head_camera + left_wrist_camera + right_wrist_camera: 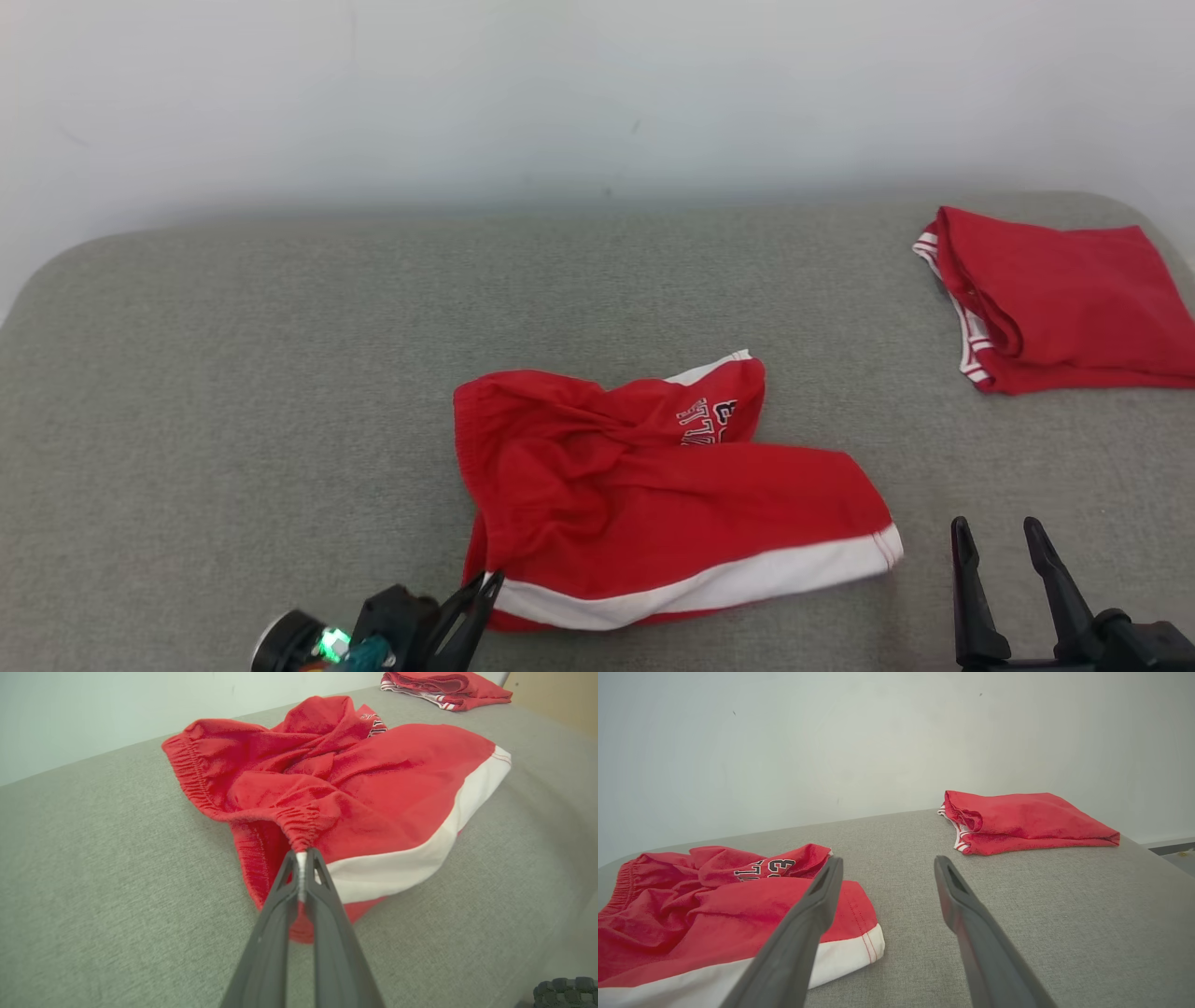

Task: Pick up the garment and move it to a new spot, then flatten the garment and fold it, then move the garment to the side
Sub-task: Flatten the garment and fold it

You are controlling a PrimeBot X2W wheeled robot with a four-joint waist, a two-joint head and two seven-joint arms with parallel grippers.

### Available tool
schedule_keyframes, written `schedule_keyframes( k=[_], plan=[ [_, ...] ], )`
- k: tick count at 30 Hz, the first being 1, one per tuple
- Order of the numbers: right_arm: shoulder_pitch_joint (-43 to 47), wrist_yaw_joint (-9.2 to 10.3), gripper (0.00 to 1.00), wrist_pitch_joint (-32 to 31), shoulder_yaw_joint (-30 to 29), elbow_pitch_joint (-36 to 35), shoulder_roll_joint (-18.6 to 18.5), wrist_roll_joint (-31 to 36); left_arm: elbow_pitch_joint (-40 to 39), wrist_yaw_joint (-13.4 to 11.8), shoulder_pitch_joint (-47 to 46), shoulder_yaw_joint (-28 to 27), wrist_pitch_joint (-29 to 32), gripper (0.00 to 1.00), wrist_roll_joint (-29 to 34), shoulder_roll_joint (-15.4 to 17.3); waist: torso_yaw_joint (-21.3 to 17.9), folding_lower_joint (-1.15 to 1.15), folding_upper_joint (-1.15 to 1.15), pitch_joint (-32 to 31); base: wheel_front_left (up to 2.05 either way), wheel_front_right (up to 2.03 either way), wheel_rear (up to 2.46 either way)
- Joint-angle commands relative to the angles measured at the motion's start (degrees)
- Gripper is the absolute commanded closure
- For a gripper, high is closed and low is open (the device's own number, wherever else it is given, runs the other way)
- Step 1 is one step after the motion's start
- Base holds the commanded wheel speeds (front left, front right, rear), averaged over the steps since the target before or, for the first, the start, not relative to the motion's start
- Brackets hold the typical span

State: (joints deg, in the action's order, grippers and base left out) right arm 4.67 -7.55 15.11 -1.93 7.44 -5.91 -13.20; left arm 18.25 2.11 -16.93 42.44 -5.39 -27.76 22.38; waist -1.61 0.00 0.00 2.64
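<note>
We see a grey fabric-covered surface [233, 392], and near its front middle lies the crumpled red garment [635, 485], a pair of shorts with a white band [709, 583] along the near edge. A second red garment [1064, 308], folded, lies well apart at the far right. The left end effector [487, 581] sits at the garment's near left corner, its fingers pressed together on the gathered waistband [303, 828]. The right end effector [996, 532] hovers near the white band's right end, its fingers spread apart with nothing between them.
</note>
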Motion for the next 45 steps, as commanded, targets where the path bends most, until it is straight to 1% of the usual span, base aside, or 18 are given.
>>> schedule_keyframes(
  k=[1,5,11,12,13,14,15,18,20,28,32,37,41,45],
  plan=[
    [0.3,0.16,0.00,0.0,0.0,0.1,-0.3,-0.2,-0.3,-0.7,1.7,-0.5,-1.2,1.00,-0.5,0.1,1.4,0.00,0.00,-0.3,0.00,0.00,0.00],
    [0.3,0.16,0.00,0.0,0.3,0.4,-0.3,-0.2,0.3,-2.0,4.7,-1.6,-3.7,1.00,-2.3,-0.5,2.5,0.00,0.00,-0.2,0.00,0.00,0.00],
    [0.2,0.16,0.00,0.0,0.7,1.2,-0.7,-0.4,4.5,-2.4,8.2,-2.4,-7.2,1.00,-4.5,-2.6,3.2,0.00,0.00,-0.4,0.00,0.00,0.00],
    [0.3,0.16,0.00,0.0,0.7,1.3,-0.7,-0.4,4.9,-2.6,8.2,-2.6,-7.7,0.72,-4.5,-2.9,3.3,0.00,0.00,-0.4,0.00,0.00,0.00],
    [0.3,0.16,0.00,0.0,0.7,1.4,-0.7,-0.4,5.3,-2.6,8.3,-2.8,-8.1,0.48,-4.2,-3.1,3.3,0.00,0.00,-0.5,0.00,0.00,0.00],
    [0.3,0.16,0.00,0.0,0.6,1.5,-0.8,-0.4,5.4,-2.7,8.2,-3.1,-8.6,0.05,-4.0,-3.3,3.4,0.00,0.00,-0.6,0.00,0.00,0.00],
    [0.3,0.16,0.00,0.0,0.6,1.5,-0.8,-0.4,5.4,-3.0,8.1,-3.7,-8.9,0.00,-3.8,-3.5,3.4,0.00,0.00,-0.6,0.00,0.00,0.00],
    [0.2,0.16,0.00,0.0,0.5,1.5,-1.0,-0.6,4.8,-3.1,8.1,-4.9,-9.5,0.00,-3.8,-3.9,3.6,0.00,0.00,-0.9,0.00,0.00,0.00],
    [0.3,0.16,0.00,0.0,0.4,1.3,-1.0,-0.6,3.6,-3.7,8.5,-6.7,-9.8,0.00,-3.5,-4.1,3.7,0.00,0.00,-1.2,0.00,0.00,0.00],
    [0.8,0.16,0.00,0.0,0.2,0.5,-0.9,-0.3,-4.8,-4.7,12.1,-16.7,-9.8,0.00,0.0,-4.9,4.2,0.00,0.00,-2.8,0.00,0.00,0.00],
    [0.8,0.16,0.00,0.0,0.3,0.2,-1.2,-0.2,-7.6,-4.7,14.1,-21.1,-9.8,0.00,2.6,-5.1,4.4,0.00,0.00,-3.4,0.00,0.00,0.00],
    [1.1,0.16,0.00,0.0,0.4,-0.3,-1.5,-0.1,-9.6,-4.5,16.2,-27.0,-9.8,0.00,4.2,-5.2,4.5,0.00,0.00,-4.2,0.00,0.00,0.00],
    [1.4,0.16,0.00,0.0,0.7,-0.6,-1.5,0.1,-10.7,-4.1,17.9,-30.9,-9.8,0.00,5.3,-5.4,4.3,0.00,0.00,-4.7,0.00,0.00,0.00],
    [2.0,0.16,0.00,0.0,0.7,-0.8,-1.6,-0.1,-11.6,-3.2,19.5,-34.8,-9.8,0.00,5.3,-5.7,4.2,0.00,0.00,-5.1,0.00,0.00,0.00]
  ],
)
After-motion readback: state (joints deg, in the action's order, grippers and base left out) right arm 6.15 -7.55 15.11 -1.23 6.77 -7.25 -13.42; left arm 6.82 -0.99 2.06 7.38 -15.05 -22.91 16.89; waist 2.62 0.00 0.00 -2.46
